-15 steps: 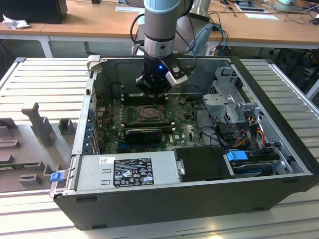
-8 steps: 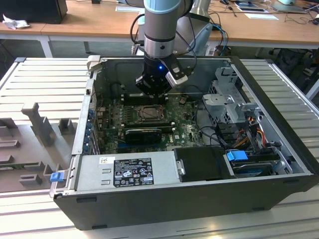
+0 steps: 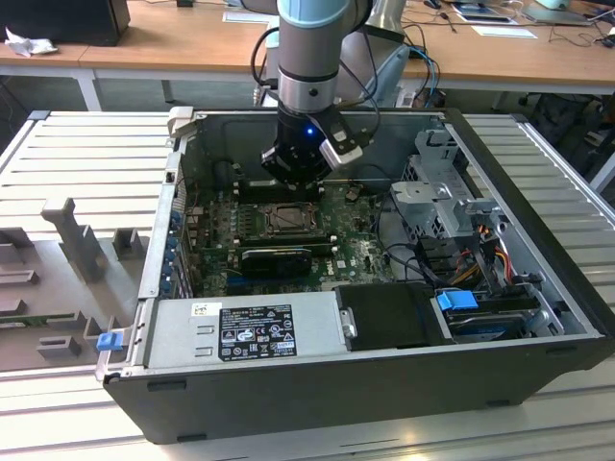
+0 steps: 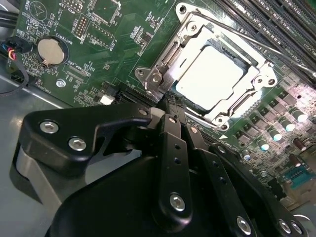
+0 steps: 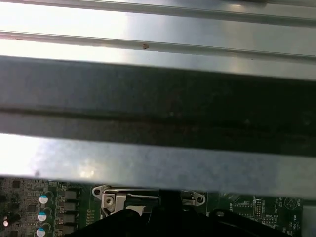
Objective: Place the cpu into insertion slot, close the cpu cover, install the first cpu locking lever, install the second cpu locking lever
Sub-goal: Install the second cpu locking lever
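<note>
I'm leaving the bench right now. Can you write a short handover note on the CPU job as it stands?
Claw: fingers together, holding nothing, tips at the edge of the socket.
CPU: seated in the socket on the motherboard, inside the open computer case.
CPU cover: down over the chip, framing it.
Done: CPU placed, cover closed.
Left: a thin locking lever runs along one side of the socket; I cannot tell whether either lever is latched, so check both.
</note>
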Available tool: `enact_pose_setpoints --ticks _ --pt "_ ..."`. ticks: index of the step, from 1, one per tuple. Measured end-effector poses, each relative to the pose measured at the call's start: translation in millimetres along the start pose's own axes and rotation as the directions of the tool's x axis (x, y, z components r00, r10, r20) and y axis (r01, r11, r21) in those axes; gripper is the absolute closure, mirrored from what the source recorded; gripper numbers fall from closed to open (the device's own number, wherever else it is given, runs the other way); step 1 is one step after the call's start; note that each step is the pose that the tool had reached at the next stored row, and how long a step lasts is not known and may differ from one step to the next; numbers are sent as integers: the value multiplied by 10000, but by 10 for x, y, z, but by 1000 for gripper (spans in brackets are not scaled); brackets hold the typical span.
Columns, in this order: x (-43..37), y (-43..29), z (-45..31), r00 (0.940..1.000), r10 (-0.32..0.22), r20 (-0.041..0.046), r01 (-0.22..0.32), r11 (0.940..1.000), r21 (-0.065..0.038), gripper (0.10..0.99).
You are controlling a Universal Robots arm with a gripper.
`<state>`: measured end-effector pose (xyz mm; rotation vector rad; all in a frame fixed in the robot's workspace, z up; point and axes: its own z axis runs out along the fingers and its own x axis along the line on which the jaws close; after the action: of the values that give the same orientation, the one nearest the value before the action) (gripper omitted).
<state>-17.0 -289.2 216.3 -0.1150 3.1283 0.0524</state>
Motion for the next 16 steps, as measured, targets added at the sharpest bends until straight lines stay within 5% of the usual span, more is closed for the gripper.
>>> enact_pose_setpoints --ticks 16 --pt "5 -72 -33 10000 0 2 0 10000 -26 980"
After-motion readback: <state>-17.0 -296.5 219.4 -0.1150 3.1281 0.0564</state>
